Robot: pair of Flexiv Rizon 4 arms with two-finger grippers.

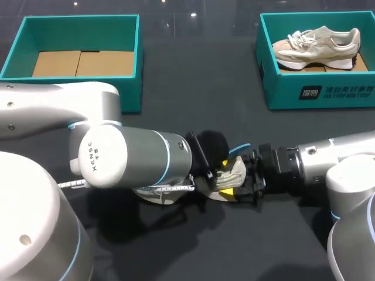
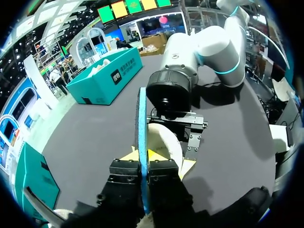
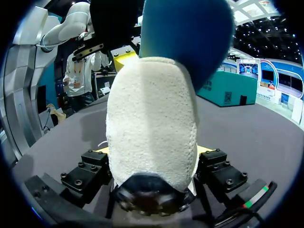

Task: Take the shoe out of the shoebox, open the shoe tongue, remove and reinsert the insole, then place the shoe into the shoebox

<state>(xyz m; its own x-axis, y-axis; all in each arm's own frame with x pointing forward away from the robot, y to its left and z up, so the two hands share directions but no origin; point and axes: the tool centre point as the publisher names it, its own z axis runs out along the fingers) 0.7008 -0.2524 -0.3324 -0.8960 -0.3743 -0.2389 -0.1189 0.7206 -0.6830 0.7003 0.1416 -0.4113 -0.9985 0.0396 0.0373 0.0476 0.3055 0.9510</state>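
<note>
Cream shoe — heel clamped in right claw; left claw pinches blue insole edge-on.

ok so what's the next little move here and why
Probably the left gripper should ease the blue insole a little up and away from the shoe. It is pinched on the insole's edge, the right gripper clamps the shoe's heel, and I cannot tell if the insole's far end is free.
</note>
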